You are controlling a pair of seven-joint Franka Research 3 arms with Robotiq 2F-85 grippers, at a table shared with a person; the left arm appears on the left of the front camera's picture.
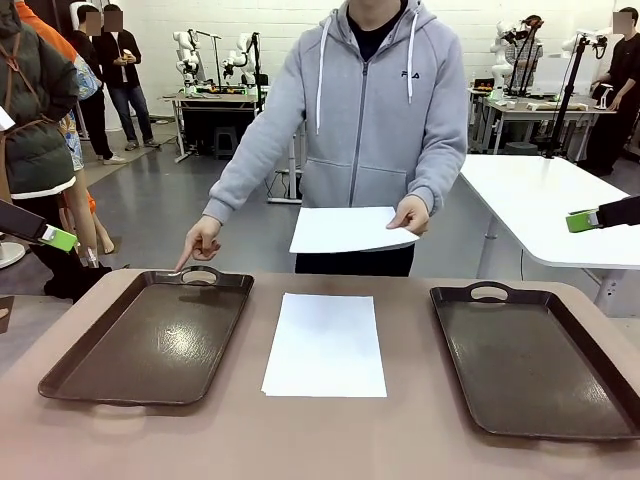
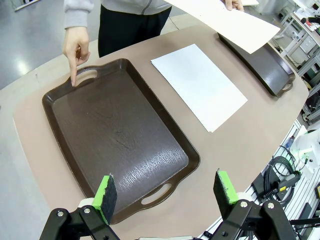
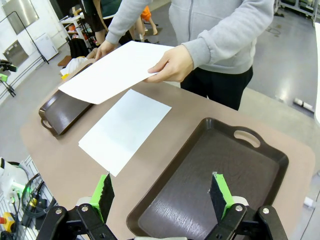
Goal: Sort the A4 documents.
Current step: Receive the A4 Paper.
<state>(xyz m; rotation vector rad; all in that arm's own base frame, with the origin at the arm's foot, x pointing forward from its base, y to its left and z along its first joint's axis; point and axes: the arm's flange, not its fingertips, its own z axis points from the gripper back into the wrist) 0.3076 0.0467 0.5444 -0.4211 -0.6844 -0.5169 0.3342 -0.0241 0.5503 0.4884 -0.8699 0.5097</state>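
Right tray (image 1: 530, 360) partly beyond picture's edge

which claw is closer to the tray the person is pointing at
Left. The left claw hangs open, aimed at the near end of that brown tray. The right claw hangs open, aimed at the other tray, with the flat A4 sheet between the trays.

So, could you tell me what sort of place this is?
Probably a robotics lab: the left gripper and right gripper over the table, cable bundles beside it, a white table farther off on a grey floor.
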